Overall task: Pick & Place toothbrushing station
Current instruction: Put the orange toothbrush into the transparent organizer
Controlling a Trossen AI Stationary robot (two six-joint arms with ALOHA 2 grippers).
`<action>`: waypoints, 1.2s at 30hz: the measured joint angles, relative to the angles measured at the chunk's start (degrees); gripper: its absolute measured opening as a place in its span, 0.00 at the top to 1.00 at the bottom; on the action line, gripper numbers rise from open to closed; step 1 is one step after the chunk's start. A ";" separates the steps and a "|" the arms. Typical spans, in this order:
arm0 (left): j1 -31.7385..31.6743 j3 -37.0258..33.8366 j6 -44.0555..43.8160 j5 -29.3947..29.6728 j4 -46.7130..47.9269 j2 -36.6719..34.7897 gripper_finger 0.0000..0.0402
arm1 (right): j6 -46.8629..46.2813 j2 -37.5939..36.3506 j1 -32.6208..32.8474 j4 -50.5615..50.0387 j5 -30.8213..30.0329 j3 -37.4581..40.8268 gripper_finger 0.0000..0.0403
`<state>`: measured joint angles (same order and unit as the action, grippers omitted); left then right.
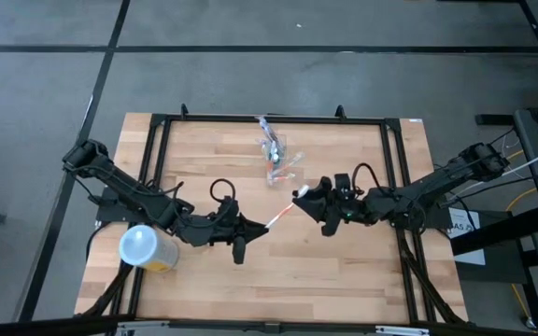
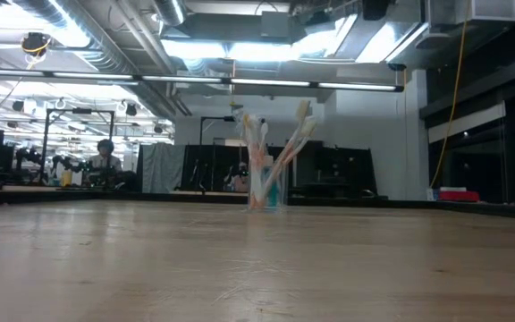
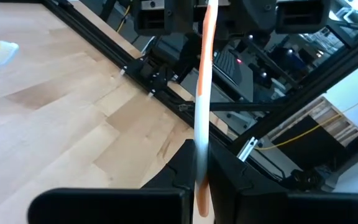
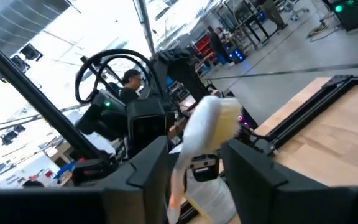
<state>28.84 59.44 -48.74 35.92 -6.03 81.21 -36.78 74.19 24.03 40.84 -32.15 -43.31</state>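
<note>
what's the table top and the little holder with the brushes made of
Table top: looks like pale wood with a smooth matt finish; plank seams and grain show. Holder: seemingly clear, glossy plastic, since the brushes show through its walls. The toothbrush passed between the two grippers looks like white and orange plastic.

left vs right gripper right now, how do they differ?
Left gripper has its jaws shut on the handle end of the orange-and-white toothbrush; the right gripper has its jaws apart around the brush's head end, not clamped. The left comes in from the table's left side, by the yellow tub; the right comes in from the right side, nearer the clear holder. Both hover mid-table on the same toothbrush.
</note>
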 joint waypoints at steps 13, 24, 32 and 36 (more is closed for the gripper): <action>-0.07 0.09 0.46 0.94 0.76 0.00 0.93 | 4.91 0.07 1.36 0.69 1.83 -1.02 0.96; 0.32 0.03 -3.67 6.10 20.53 -1.23 0.79 | 16.53 -0.07 -1.18 -7.80 0.84 -11.35 0.97; 4.51 0.00 -2.92 8.04 31.19 -6.73 0.68 | 15.01 -0.58 -7.06 -23.10 1.17 -14.07 0.97; 8.66 0.02 8.30 12.08 27.62 -10.60 0.67 | 12.52 -0.28 -11.98 -30.86 4.02 -14.08 0.97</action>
<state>37.50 59.46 -40.44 48.00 21.58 70.60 -24.26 73.92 12.05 9.97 -28.13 -57.39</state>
